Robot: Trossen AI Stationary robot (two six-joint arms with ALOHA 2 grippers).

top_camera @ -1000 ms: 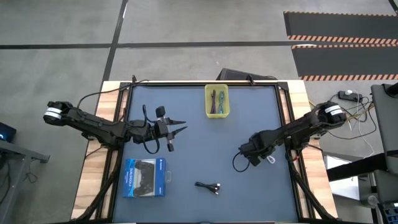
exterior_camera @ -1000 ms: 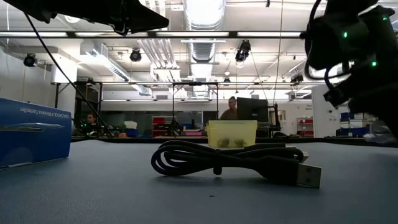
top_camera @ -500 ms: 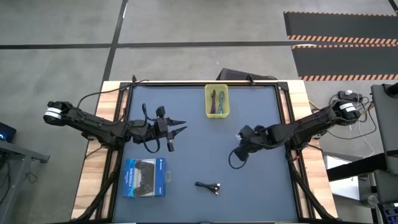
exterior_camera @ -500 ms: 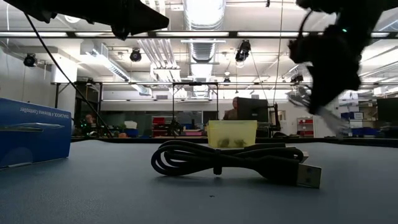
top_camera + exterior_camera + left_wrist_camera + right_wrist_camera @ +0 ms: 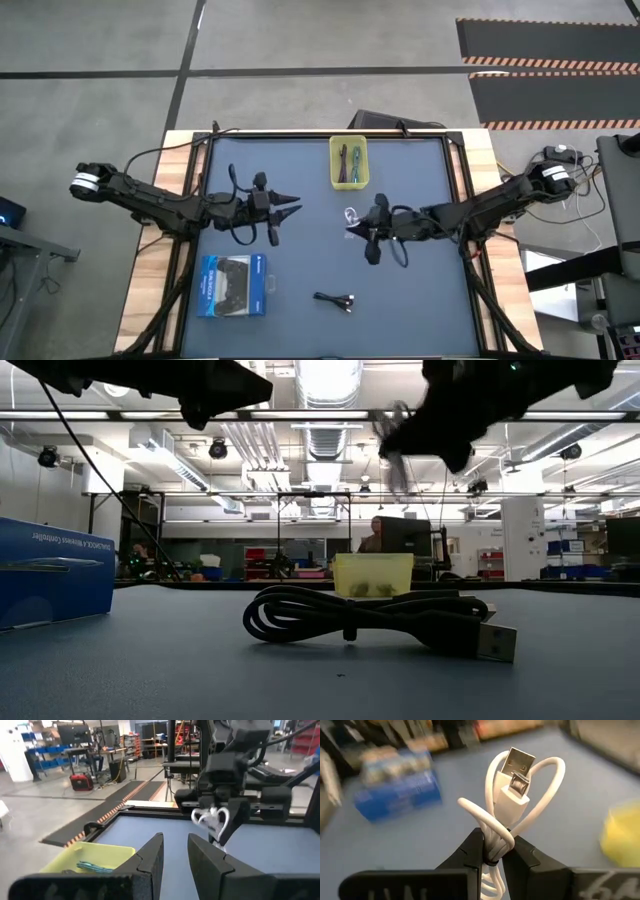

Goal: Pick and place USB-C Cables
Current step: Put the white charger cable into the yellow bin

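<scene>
I had the right gripper (image 5: 357, 226) clamped on the white cable (image 5: 512, 800), carried above mid-table, near the yellow bin (image 5: 349, 181). Next I judged it needed passing to the left gripper. The left gripper (image 5: 290, 210) waited, fingers slightly apart, empty.

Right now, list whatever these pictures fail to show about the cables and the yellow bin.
- Yellow bin: high view, the teal and purple cables inside are too small to tell how they lie; low view, its wall hides them.
- White cable: low view, blurred under the right end effector.
- Black cable: high view, plugs too small to identify.
</scene>
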